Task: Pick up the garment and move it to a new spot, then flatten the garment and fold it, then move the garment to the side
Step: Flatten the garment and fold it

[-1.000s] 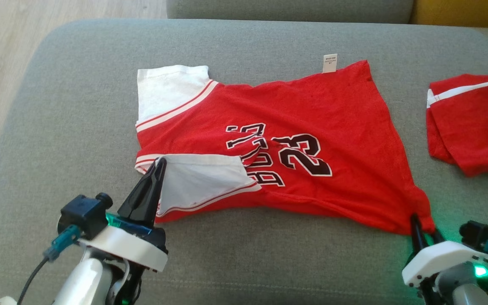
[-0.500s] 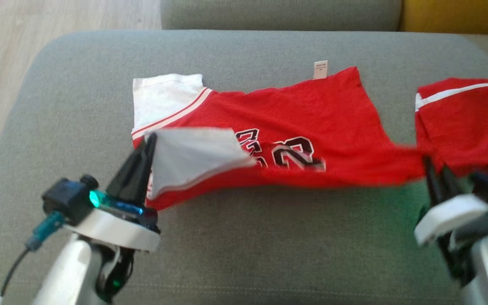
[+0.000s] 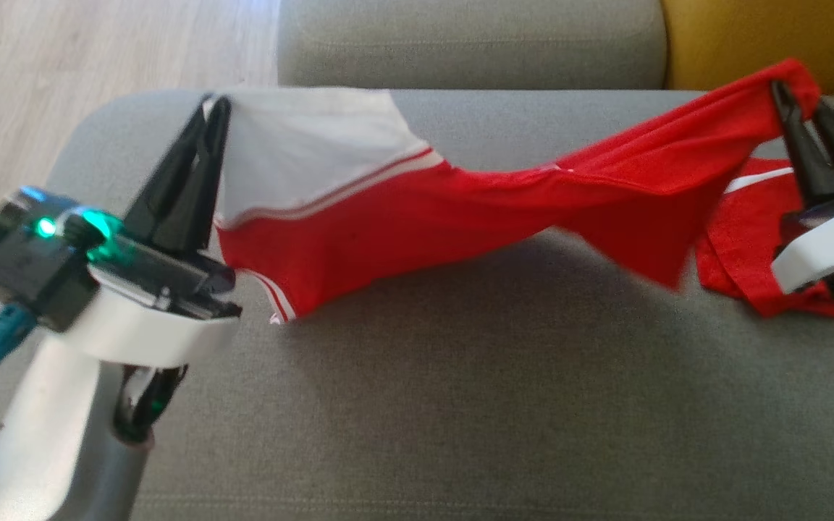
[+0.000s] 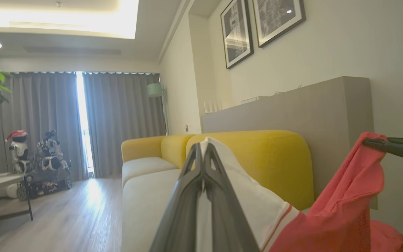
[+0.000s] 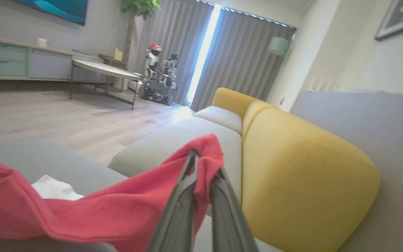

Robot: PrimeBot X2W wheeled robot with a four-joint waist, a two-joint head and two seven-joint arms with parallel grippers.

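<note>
The garment (image 3: pixel 417 217), a red jersey with white sleeves, hangs stretched in the air above the grey sofa cushion (image 3: pixel 460 405). At the upper left, my left gripper (image 3: pixel 213 107) is shut on a white sleeve corner. At the upper right, my right gripper (image 3: pixel 797 98) is shut on a red hem corner. The cloth sags between them and its printed front is hidden. In the left wrist view the left gripper (image 4: pixel 201 148) pinches the white sleeve (image 4: pixel 243 189). In the right wrist view the right gripper (image 5: pixel 203 161) pinches red cloth (image 5: pixel 117 210).
A second red garment (image 3: pixel 746 278) lies on the cushion at the right, under my right arm. A yellow backrest (image 3: pixel 750 36) and another grey cushion (image 3: pixel 460 36) stand behind. Wooden floor (image 3: pixel 62 51) lies off the cushion's left edge.
My right gripper closed on the hem corner. Both grippers then rose and moved away from me, lifting the garment off the cushion. The head camera has also shifted.
</note>
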